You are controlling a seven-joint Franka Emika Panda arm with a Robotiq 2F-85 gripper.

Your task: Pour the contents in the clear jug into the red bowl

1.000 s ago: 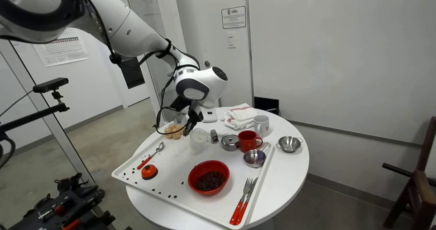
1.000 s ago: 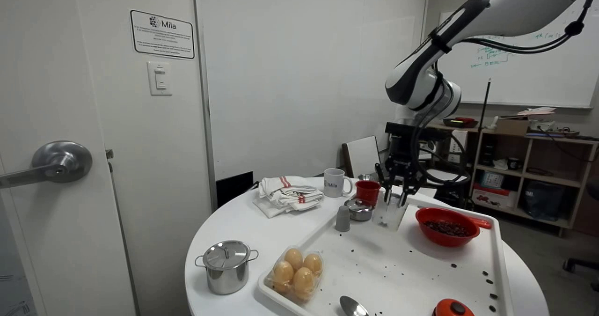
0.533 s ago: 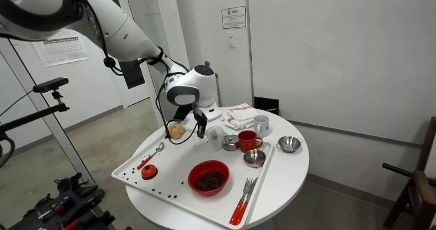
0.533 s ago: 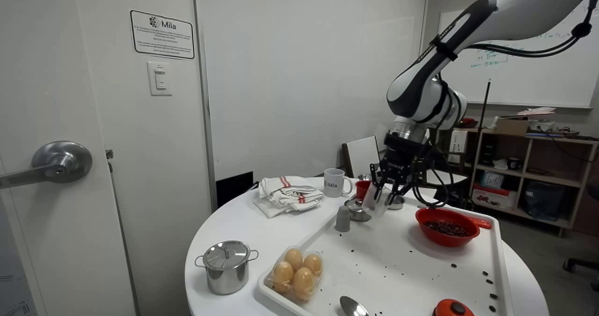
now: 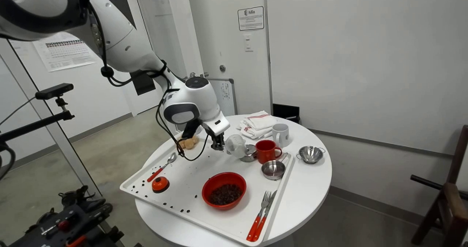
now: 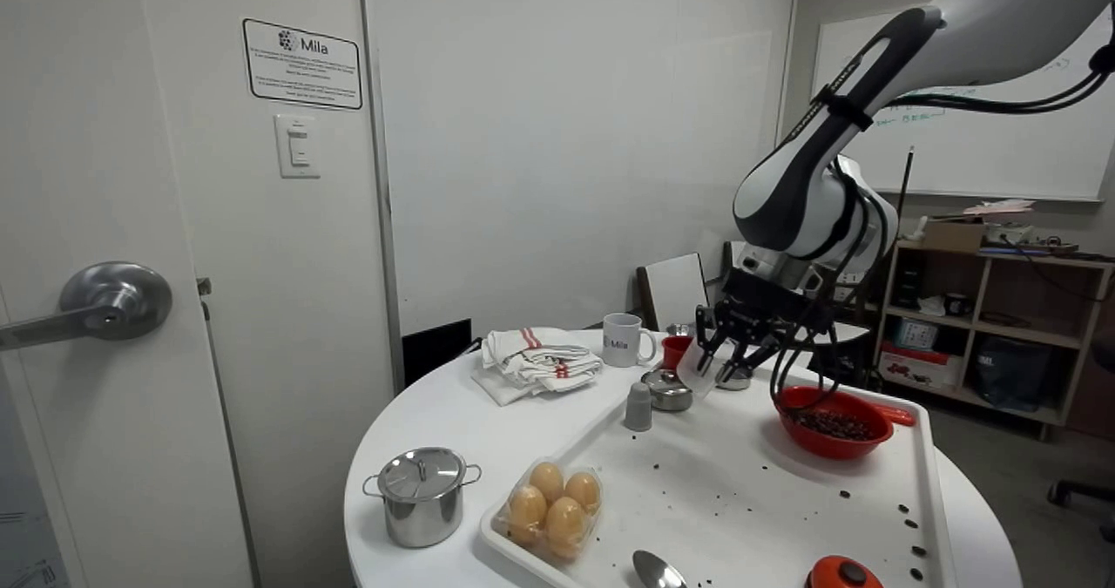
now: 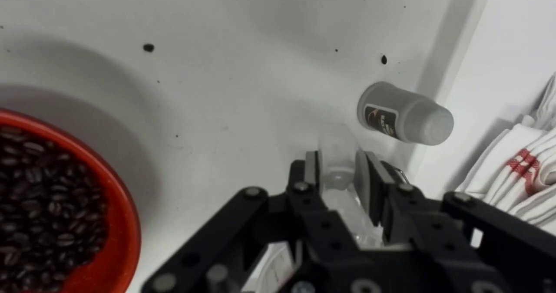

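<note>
My gripper (image 7: 337, 162) is shut on the handle of the clear jug (image 5: 236, 146). The jug is tilted, and it also shows in an exterior view (image 6: 697, 370) beside a small lidded metal pot. No dark contents show in it. The fingers stand on both sides of the handle in the wrist view; most of the jug's body is hidden there behind the gripper. The red bowl (image 5: 240, 199) stands on the tray and holds dark beans. It is at the left edge of the wrist view (image 7: 124, 223), apart from the jug.
A grey shaker (image 7: 404, 113) stands near the tray's edge. The lidded metal pot (image 6: 667, 390), red mug (image 5: 266, 151), white mug (image 5: 280, 135) and metal pan (image 5: 273, 169) stand close to the jug. Eggs (image 6: 557, 510) sit at a tray (image 5: 175, 206) corner. Loose beans lie about.
The gripper and wrist have tipped over, and the jug has gone from upright to tilted. The jug has moved toward the lidded pot. The red bowl has not moved.
</note>
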